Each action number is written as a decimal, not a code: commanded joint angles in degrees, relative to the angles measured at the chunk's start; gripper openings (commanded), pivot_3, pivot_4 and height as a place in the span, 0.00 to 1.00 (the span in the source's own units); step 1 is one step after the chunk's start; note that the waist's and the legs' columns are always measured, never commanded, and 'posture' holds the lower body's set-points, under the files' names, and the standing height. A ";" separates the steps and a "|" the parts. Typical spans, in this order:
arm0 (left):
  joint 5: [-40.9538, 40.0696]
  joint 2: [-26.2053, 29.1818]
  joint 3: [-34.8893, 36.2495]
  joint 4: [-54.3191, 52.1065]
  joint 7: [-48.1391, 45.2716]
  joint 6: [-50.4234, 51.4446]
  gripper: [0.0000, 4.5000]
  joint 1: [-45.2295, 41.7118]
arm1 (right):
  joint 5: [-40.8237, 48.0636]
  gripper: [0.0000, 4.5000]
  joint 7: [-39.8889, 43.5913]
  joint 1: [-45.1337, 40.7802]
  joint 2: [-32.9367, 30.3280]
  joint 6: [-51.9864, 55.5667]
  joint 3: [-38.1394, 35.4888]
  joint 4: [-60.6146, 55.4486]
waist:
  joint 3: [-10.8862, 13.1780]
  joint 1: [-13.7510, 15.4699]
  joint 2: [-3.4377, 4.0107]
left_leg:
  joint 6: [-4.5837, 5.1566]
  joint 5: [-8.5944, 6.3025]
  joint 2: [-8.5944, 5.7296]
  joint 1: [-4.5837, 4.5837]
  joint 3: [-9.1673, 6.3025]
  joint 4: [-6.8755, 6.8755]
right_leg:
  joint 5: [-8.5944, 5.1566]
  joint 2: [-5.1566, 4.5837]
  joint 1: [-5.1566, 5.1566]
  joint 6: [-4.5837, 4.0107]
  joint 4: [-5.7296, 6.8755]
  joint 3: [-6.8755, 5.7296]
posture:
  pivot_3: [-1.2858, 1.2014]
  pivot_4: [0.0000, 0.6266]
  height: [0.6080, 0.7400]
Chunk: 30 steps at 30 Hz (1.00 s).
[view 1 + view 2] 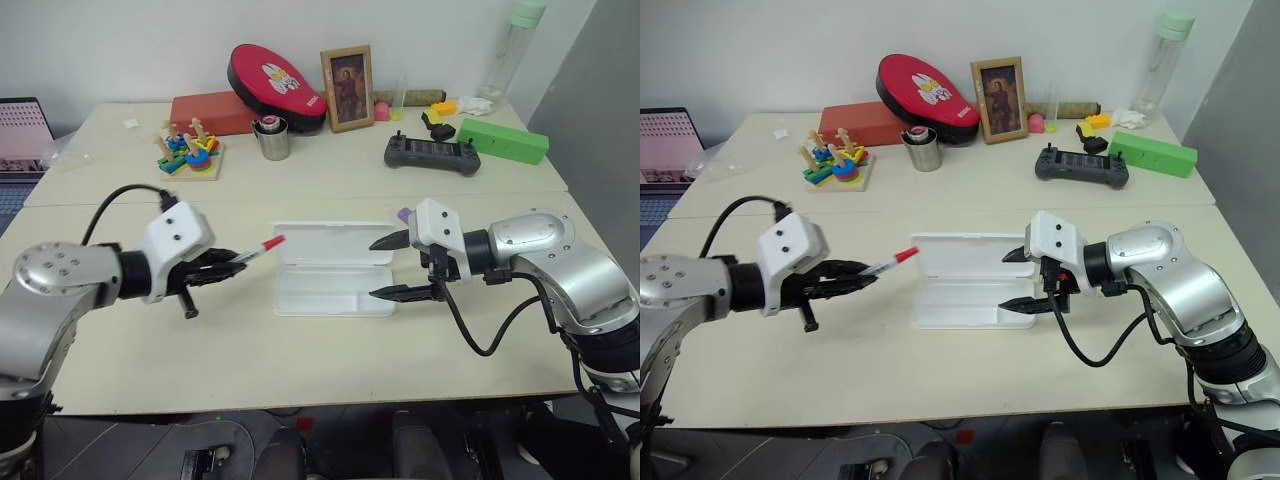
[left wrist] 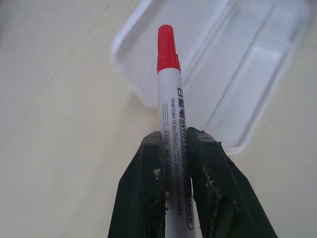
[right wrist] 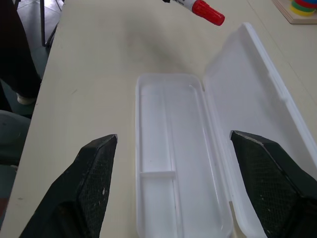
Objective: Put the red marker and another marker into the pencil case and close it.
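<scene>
From my station I note the pencil case [image 1: 335, 268] lying open in the middle of the near table [image 1: 300, 370], a white plastic box with rounded corners; its lid is tilted up on the far side and its tray, on the near side, shows a long channel with one short cross divider and nothing in it. The red marker [image 1: 258, 249] is a slim white-barrelled pen with a red cap and dark lettering along the barrel. I find it clamped in the left gripper [image 1: 222, 264], whose two black fingers [image 2: 213, 193] are nearly closed, pressing the barrel from both sides, with the capped end projecting out toward the case. The marker is held off the table, just beside the left end of the case and apart from it. The right gripper [image 1: 392, 266] stands at the right end of the case with its jaws wide apart, one finger above the other; I see nothing between them, and I cannot tell whether the lower finger touches the tray. The light purple highlighter [image 1: 404, 214] shows as a small patch just behind the right gripper's white housing, near the far right corner of the lid
</scene>
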 commanded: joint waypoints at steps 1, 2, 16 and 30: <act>1.97 -2.40 -6.64 2.00 0.75 0.70 0.09 -5.20 | 0.08 0.85 0.43 -1.20 -0.19 -1.12 -0.44 -0.57 | 0.00 0.12 0.01 | 0.00 0.00 0.00 0.01 0.01 0.00 | 0.00 0.00 0.02 0.00 0.00 0.00 | 0.52 0.24 1.00; 3.53 -3.13 -8.60 3.40 0.66 -1.08 0.09 -6.47 | -0.01 0.85 0.49 -1.22 -0.21 -1.15 -0.43 -0.54 | 0.00 0.13 0.00 | 0.01 0.00 0.00 0.00 0.00 0.01 | 0.00 0.00 0.02 0.00 0.00 -0.01 | 0.52 0.24 1.00; 15.47 -15.24 -24.34 18.49 -1.87 -13.90 0.09 -16.05 | 0.07 0.85 0.50 -0.32 -1.45 -0.98 -1.19 -0.90 | 0.00 0.25 0.00 | -0.10 0.06 -0.01 -0.07 0.03 0.02 | 0.00 0.00 0.03 0.00 -0.12 -0.01 | 0.52 0.24 1.00; 21.60 -21.42 -27.71 23.58 -3.84 -19.52 0.57 -19.07 | 0.51 0.85 -0.15 0.08 -1.68 -0.45 -1.65 -1.43 | 0.01 0.13 0.00 | -0.10 0.07 -0.01 -0.05 0.01 0.05 | 0.00 0.00 0.02 0.00 -0.09 -0.02 | 0.52 0.24 1.00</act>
